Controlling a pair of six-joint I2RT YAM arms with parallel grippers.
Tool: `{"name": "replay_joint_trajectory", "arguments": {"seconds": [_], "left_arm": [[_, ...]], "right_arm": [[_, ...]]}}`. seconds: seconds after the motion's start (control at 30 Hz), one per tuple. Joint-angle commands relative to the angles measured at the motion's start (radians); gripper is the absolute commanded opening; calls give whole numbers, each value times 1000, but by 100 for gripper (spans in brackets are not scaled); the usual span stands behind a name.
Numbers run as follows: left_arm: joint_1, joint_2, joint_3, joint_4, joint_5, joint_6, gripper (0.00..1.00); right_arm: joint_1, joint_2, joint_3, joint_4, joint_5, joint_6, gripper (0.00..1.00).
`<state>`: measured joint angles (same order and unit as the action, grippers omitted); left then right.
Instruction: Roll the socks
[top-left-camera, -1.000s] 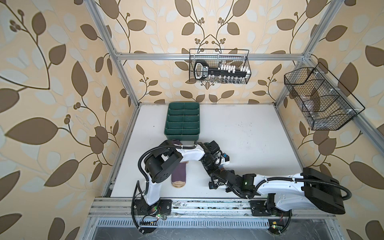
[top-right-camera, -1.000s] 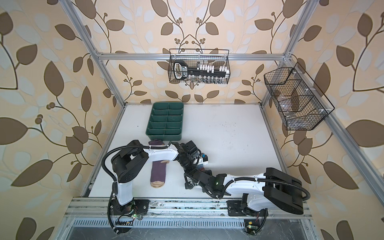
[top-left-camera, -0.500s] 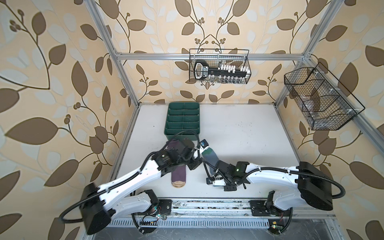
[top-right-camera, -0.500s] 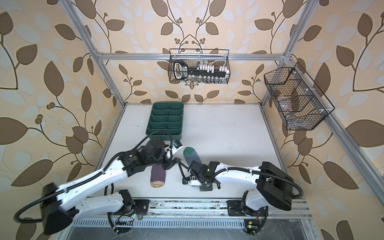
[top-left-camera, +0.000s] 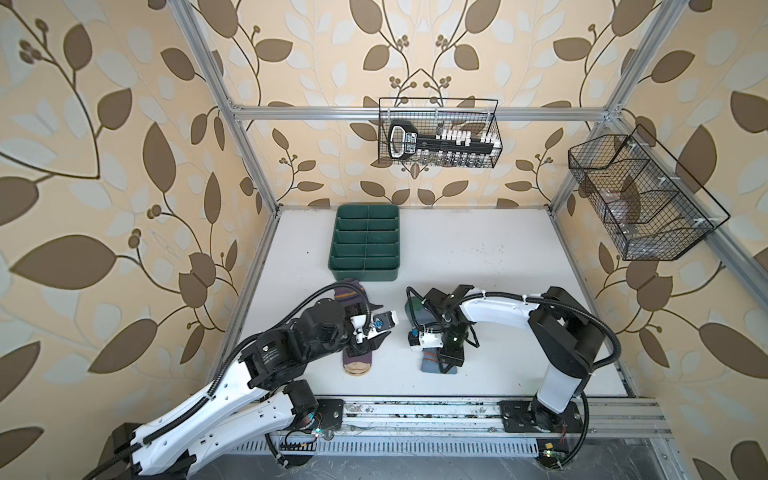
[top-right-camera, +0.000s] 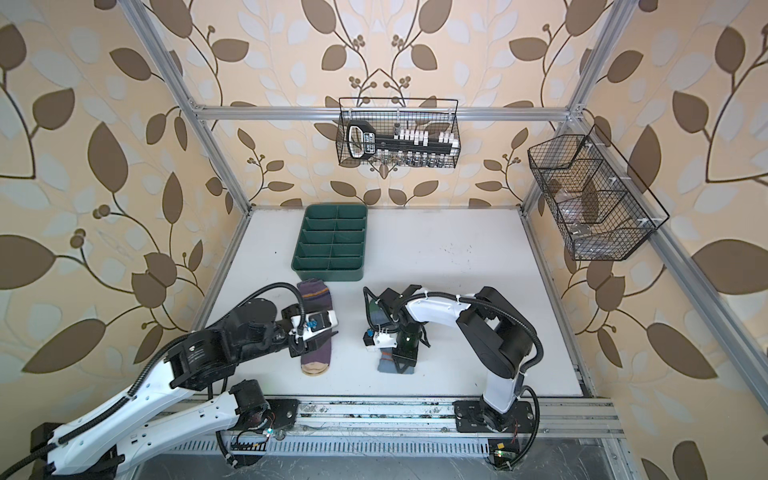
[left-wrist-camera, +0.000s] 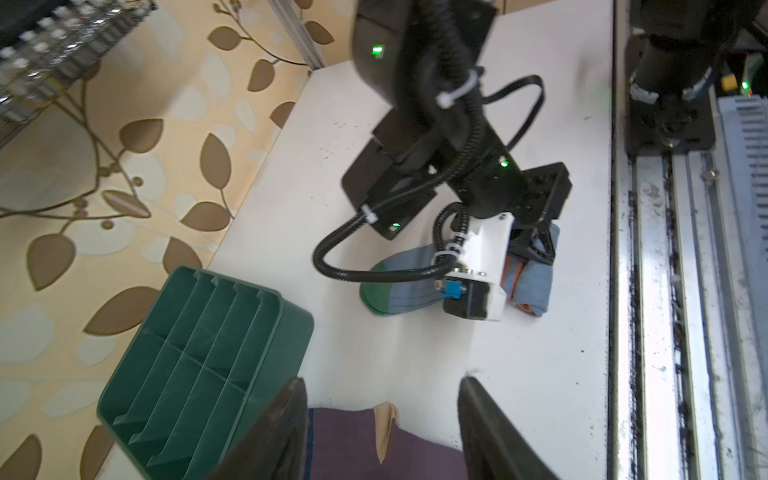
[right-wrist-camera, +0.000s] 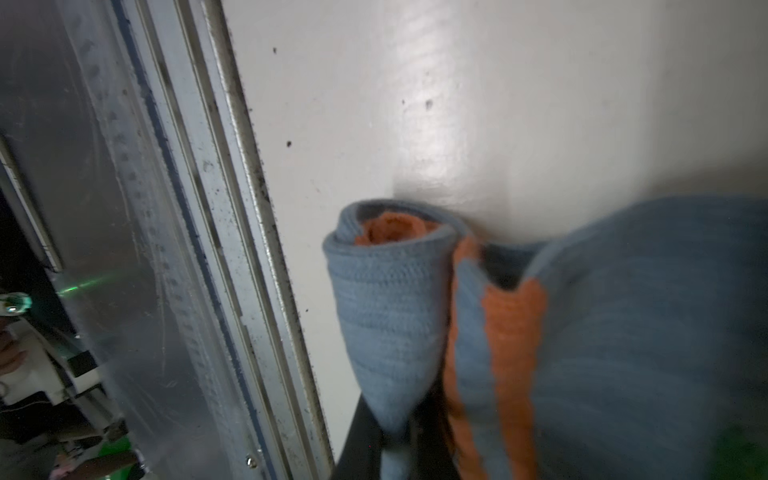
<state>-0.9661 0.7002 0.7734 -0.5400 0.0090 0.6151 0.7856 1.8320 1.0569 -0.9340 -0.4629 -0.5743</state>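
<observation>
The purple sock (top-left-camera: 353, 297) lies flat on the white table, cuff toward the tray and tan toe (top-left-camera: 356, 368) toward the front. My left gripper (top-left-camera: 374, 334) hovers over its middle, open. In the left wrist view its fingers (left-wrist-camera: 286, 428) straddle the purple sock (left-wrist-camera: 353, 440) and its tan heel tip without touching it. To the right lies the grey-blue sock (top-left-camera: 419, 320), with its green toe (top-right-camera: 372, 309) pointing back. Its orange cuff end is rolled up (right-wrist-camera: 390, 291) near the front. My right gripper (top-left-camera: 451, 359) points down and is shut on that roll.
A green divided tray (top-left-camera: 365, 245) stands just behind the purple sock. The aluminium front rail (top-left-camera: 415, 411) runs close to the rolled sock end. Wire baskets hang on the back wall (top-left-camera: 438, 133) and the right wall (top-left-camera: 640, 199).
My left gripper has opened above the purple sock. My left arm has drawn away from the arms' crossed pose in the middle. The right gripper has stayed shut on the grey-blue sock.
</observation>
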Motion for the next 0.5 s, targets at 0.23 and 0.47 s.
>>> {"name": "replay_joint_trajectory", "arguments": {"seconds": [0.23,0.47], "left_arm": [[-408,410,-216,408,-286,60,60],[-426,661,-168,550,-331,-55,57]], "right_arm": [[-20,103,30,35,22,-71,5],[-22,99,21,43,20,-73,5]]}}
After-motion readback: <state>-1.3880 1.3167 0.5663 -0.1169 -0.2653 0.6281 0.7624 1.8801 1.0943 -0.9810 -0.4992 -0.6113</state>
